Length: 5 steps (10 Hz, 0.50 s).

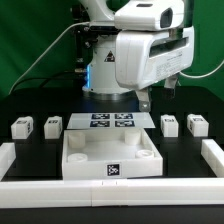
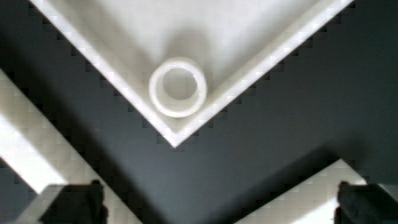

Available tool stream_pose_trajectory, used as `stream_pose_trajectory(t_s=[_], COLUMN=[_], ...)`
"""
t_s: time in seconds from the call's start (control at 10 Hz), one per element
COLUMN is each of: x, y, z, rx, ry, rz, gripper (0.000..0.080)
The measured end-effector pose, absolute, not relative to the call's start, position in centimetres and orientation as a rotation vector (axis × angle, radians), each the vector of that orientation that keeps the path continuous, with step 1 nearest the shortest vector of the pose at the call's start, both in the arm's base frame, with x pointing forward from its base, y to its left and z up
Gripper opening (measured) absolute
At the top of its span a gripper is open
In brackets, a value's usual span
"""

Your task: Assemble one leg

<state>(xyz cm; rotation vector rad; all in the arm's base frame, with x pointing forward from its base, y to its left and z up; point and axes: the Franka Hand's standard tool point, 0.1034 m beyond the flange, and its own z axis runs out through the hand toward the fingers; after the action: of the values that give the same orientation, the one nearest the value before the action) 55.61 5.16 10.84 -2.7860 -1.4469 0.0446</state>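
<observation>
Jaws empty, well clear of leg (image 1: 169,124)

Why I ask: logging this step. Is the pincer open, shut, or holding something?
Pincer: open, holding nothing.

A large white square tray-like piece (image 1: 85,171) lies on the black table (image 1: 40,150). It has raised walls, round sockets at its corners and a black-and-white tag (image 1: 113,171) on its front wall. Just behind it the marker board (image 1: 111,121) lies flat, showing four tags. White rails (image 1: 15,158) edge the table at the exterior view's left, right and front. A green curtain (image 1: 30,40) hangs behind. The wrist view shows one tray corner with its round socket (image 2: 176,87) above the dark table
</observation>
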Motion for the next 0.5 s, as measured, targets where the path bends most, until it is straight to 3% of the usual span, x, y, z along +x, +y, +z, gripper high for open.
stream_pose_trajectory(t_s=[0.5], x=[51.0], y=[3.9], z=[8.7], rx=[-2.697], ry=[-1.594], rz=[0.048], gripper=[0.065])
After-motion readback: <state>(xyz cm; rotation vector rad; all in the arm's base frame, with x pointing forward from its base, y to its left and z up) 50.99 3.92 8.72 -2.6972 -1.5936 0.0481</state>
